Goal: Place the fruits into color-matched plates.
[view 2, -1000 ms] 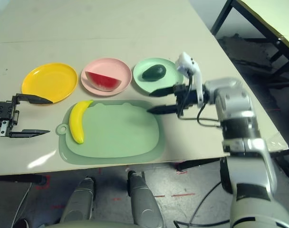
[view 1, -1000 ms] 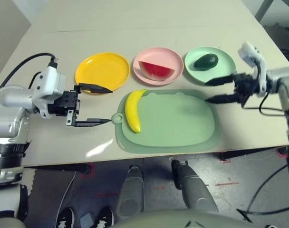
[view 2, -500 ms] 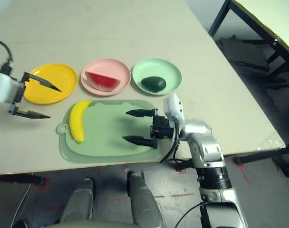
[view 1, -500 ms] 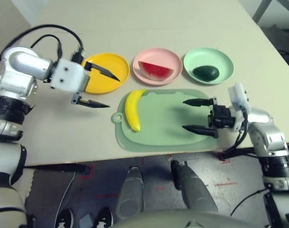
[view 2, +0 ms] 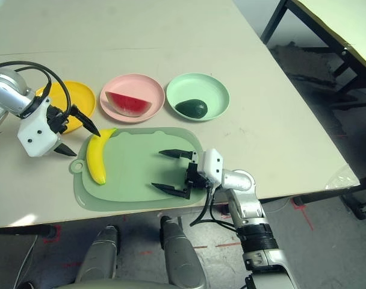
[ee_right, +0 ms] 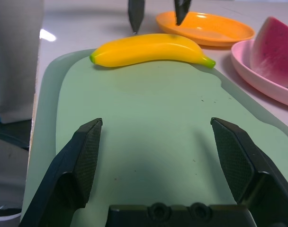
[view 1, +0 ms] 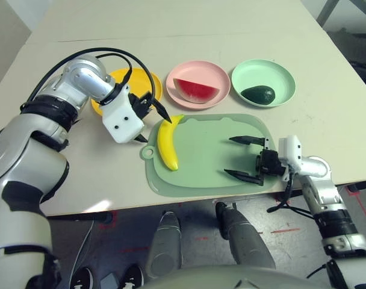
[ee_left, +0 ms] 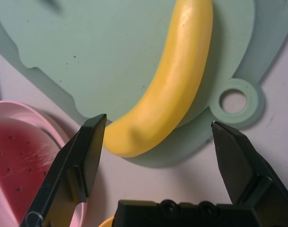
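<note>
The banana (view 1: 167,142) is the one fruit not yet in a plate. It lies on the pale green mat (view 1: 201,174), along the mat's left side, with its long axis running from the near edge of the surface toward the far edge and its far tip curving slightly toward the pink plate (view 1: 195,71). The watermelon wedge (view 1: 195,90) already sits in that pink plate and the avocado (view 1: 257,94) in the mint green plate (view 1: 284,78), so the yellow plate (view 1: 148,78), at the far left of the row and partly behind the left arm, is the banana's target.

The left claw (view 1: 151,123) hovers just beside the banana's far tip, fingers apart and empty; in its wrist view the fingers (ee_left: 85,158) straddle that tip, so the fruit lies straight ahead of it. The left arm is clearly the nearer one. The right claw (view 1: 244,158), also spread and empty, sits over the mat's right side, well apart from the banana. A grasp would probably go better further along the body than at the tapering tip.
</note>
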{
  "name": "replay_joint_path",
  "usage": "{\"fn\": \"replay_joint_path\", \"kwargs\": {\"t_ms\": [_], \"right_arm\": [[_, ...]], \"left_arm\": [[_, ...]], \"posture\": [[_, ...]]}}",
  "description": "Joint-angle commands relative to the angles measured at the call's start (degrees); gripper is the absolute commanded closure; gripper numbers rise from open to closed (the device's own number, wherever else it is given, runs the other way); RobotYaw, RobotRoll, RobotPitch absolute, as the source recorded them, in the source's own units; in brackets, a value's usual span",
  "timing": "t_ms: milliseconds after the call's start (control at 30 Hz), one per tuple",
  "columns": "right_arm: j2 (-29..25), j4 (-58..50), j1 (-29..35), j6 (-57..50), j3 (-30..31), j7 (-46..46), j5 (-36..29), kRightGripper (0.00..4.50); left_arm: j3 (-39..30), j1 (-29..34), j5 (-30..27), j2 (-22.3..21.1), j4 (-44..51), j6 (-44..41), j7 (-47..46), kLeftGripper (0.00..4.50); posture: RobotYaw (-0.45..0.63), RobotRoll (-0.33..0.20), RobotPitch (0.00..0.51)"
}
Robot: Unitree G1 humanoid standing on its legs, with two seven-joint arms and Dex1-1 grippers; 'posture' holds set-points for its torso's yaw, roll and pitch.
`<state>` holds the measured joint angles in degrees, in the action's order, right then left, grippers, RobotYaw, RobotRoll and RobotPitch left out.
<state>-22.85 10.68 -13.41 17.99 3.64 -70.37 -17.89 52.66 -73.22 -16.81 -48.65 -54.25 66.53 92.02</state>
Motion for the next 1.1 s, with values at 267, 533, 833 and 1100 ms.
{"fn": "replay_joint_path", "kwargs": {"t_ms": [267, 533, 833, 1100], "right_arm": [[-1.58, -1.80, 2.65, -0.46, 1.73, 2.51, 0.85, 0.05], [-2.38, -2.77, 1.41, -2.09, 2.24, 3.44, 0.20, 0.00], [-2.50, -3.47, -0.32, -3.91, 2.42, 3.85, -0.22, 0.00], [-2.53, -4.37, 0.13, -4.99, 1.44, 4.08, -1.74, 0.00]], "left_arm": [[4.36, 0.18, -2.38, 1.98, 0.34, -1.89, 0.48, 0.00], [7.46, 0.85, -0.54, 1.66, -0.91, -3.29, 0.48, 1.94], [8.18, 0.77, -0.97, 0.34, -1.25, -4.30, 0.48, 3.02], [5.10, -0.63, -12.45, -6.56, 6.65, -14.78, 0.48, 3.02]], "posture": [[-0.14, 0.000, 0.222], [-0.14, 0.000, 0.218], [-0.13, 0.000, 0.212], [-0.12, 0.000, 0.215]]}}
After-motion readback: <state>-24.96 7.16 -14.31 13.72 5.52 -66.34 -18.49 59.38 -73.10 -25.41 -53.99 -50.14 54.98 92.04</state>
